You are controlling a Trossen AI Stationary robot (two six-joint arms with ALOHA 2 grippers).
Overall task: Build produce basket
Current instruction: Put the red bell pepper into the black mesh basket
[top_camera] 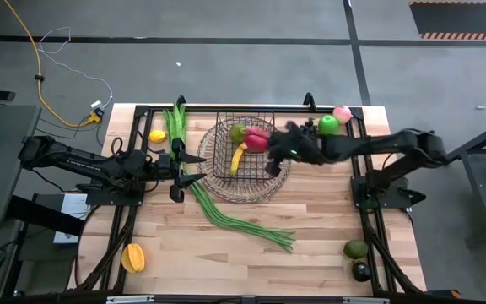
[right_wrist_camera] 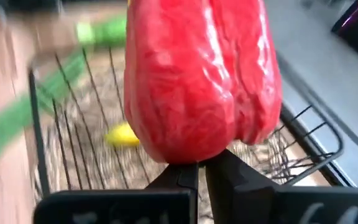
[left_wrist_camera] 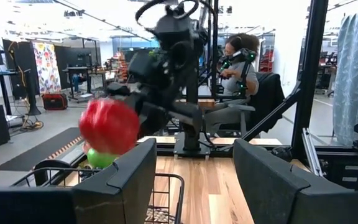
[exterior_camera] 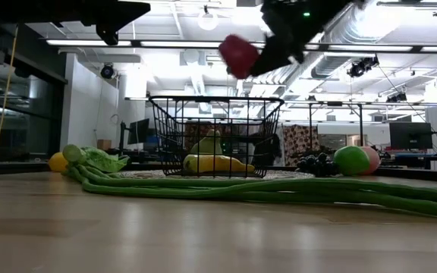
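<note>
The wire basket (top_camera: 226, 176) stands mid-table with a yellow banana (top_camera: 237, 159) and a green fruit (top_camera: 238, 133) lying inside it. Above its far right part hangs a red pepper (top_camera: 256, 141), with my right gripper (top_camera: 270, 147) shut on it. The low view shows the pepper (exterior_camera: 238, 54) well above the basket's rim (exterior_camera: 215, 98). My left gripper (top_camera: 191, 167) stands open, pointing level at the basket's left rim, with nothing between its fingers (left_wrist_camera: 135, 177). My right gripper has the pepper by one end (right_wrist_camera: 191, 158), where its two shut fingers (right_wrist_camera: 229, 171) meet. The pepper itself hides what they pinch there. The fingers come from the table's right, slanting down. The pepper is lifted clear, over the basket's inside.
Long green beans (top_camera: 234, 215) lie from the far left to the near middle, past the basket. A lemon (top_camera: 157, 136) sits far left, green (top_camera: 328, 124) and pink (top_camera: 342, 113) apples far right. Avocados (top_camera: 355, 248) lie near right, an orange fruit (top_camera: 133, 257) near left.
</note>
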